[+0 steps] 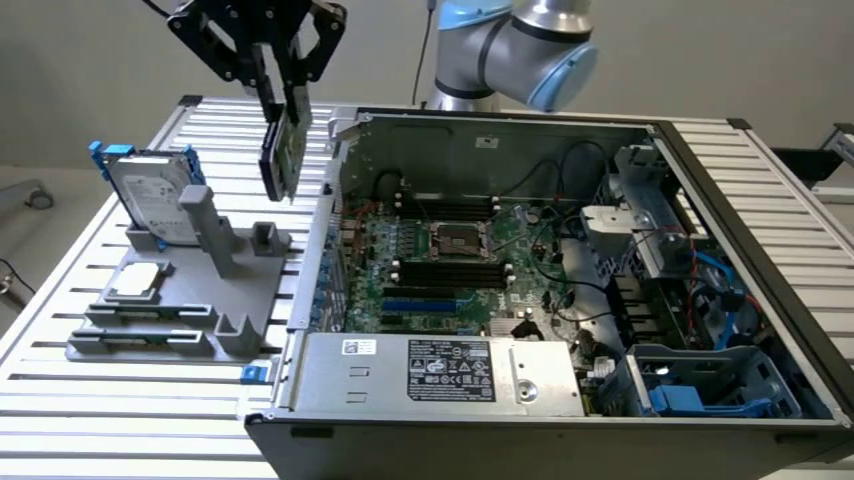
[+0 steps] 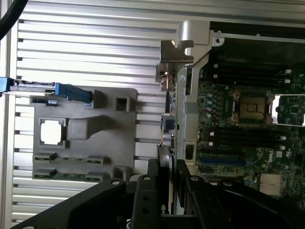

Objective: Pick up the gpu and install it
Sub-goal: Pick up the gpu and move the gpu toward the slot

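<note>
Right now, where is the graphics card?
On the exterior view's left, the graphics card hangs in the air, clamped in the gripper, between the grey holder and the open computer case.

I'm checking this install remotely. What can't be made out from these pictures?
- Exterior view: the gpu, held by the gripper, is seen nearly edge-on; its faces and connector are unreadable.
- Wrist view: the gripper's body covers most of the gpu.
- Exterior view: the power supply label has text too small to read.

gpu point(image 1: 284, 150) in hand point(image 1: 280, 95) above table point(image 1: 160, 425), between parts holder point(image 1: 200, 300) and computer case point(image 1: 534, 135)
</note>
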### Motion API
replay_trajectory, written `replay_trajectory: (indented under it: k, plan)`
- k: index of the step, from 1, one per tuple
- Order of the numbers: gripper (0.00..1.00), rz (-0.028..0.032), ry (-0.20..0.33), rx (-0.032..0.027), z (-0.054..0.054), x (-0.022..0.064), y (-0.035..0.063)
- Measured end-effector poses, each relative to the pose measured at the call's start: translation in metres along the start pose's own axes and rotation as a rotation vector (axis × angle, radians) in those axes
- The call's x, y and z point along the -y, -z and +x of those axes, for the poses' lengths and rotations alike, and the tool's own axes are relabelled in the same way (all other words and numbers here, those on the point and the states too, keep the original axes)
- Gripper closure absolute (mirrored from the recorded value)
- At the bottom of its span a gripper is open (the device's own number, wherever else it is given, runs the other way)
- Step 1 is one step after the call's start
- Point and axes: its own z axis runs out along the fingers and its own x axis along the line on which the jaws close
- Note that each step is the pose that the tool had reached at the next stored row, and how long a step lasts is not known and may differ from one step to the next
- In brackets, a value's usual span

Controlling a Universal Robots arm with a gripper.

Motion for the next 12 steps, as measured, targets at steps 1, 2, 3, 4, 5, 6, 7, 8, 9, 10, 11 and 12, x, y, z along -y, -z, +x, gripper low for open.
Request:
replay_trajectory:
  k: [1, 2, 3, 4, 5, 6, 7, 8, 9, 10, 11, 12]
  plan:
    - [0.73, -0.0024, 0.0, 0.0004, -0.005, 0.0001, 0.0012]
    - [0.73, -0.0045, 0.0, 0.0005, -0.009, 0.0004, 0.0018]
    - [0.73, -0.0066, 0.0, 0.0005, -0.014, 0.0007, 0.0021]
    - [0.73, -0.0085, 0.0, 0.0006, -0.018, 0.0012, 0.0022]
    - [0.73, -0.0101, 0.0, 0.0007, -0.023, 0.0016, 0.0021]
    - [0.73, -0.0115, 0.0, 0.0008, -0.027, 0.0021, 0.0021]
    - [0.73, -0.0124, 0.0, 0.0008, -0.032, 0.0026, 0.0021]
    - [0.73, -0.0126, 0.0, 0.0008, -0.036, 0.0031, 0.0021]
    - [0.73, -0.0127, 0.0, 0.0008, -0.041, 0.0037, 0.002]
    - [0.73, -0.0127, 0.0, 0.0008, -0.046, 0.0043, 0.002]
    - [0.73, -0.0127, 0.0, 0.0006, -0.05, 0.005, 0.0019]
    - [0.73, -0.0127, 0.0, 0.0004, -0.054, 0.0058, 0.0017]
